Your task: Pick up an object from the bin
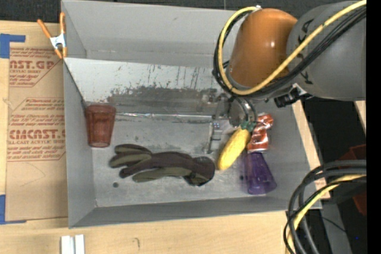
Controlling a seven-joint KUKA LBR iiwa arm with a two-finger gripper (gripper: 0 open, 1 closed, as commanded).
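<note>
Where the arm (333,50) reaches in from the right, its orange wrist cover (262,44) hangs over the right half of the grey bin (149,27). The gripper (220,128) sits low beneath it, just beyond a yellow banana-shaped object (233,149); whether it is open or closed cannot be told. Right of the banana lies a crumpled red and white packet (261,132), with a purple cup (257,174) nearer. A dark brown glove (161,165) lies left along the near side, and a reddish cup (99,124) lies on its side far left.
</note>
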